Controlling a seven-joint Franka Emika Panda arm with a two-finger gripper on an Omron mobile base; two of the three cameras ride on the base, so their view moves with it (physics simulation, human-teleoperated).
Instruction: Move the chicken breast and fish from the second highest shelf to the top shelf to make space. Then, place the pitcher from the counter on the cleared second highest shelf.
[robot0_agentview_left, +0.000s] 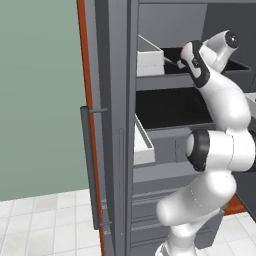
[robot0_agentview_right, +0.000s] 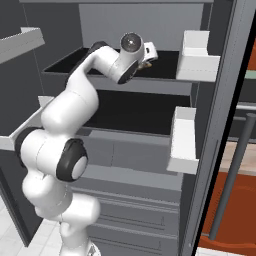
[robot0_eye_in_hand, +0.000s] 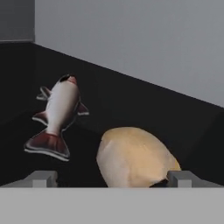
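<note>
gripper (robot0_eye_in_hand: 111, 179) is on the top shelf (robot0_eye_in_hand: 144, 109), fingers spread around the chicken breast (robot0_eye_in_hand: 133, 157); back straight out, clear of the fish (robot0_eye_in_hand: 59, 111).

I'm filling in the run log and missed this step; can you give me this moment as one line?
arm: reaching into top shelf | claw: open, chicken breast between fingertips | fish: lying beside it | second highest shelf: bare

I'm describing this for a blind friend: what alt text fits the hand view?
A tan chicken breast lies on a black shelf close before the robot's two open fingers, with a small silvery fish lying apart from it to the left, before a grey back wall.
</note>
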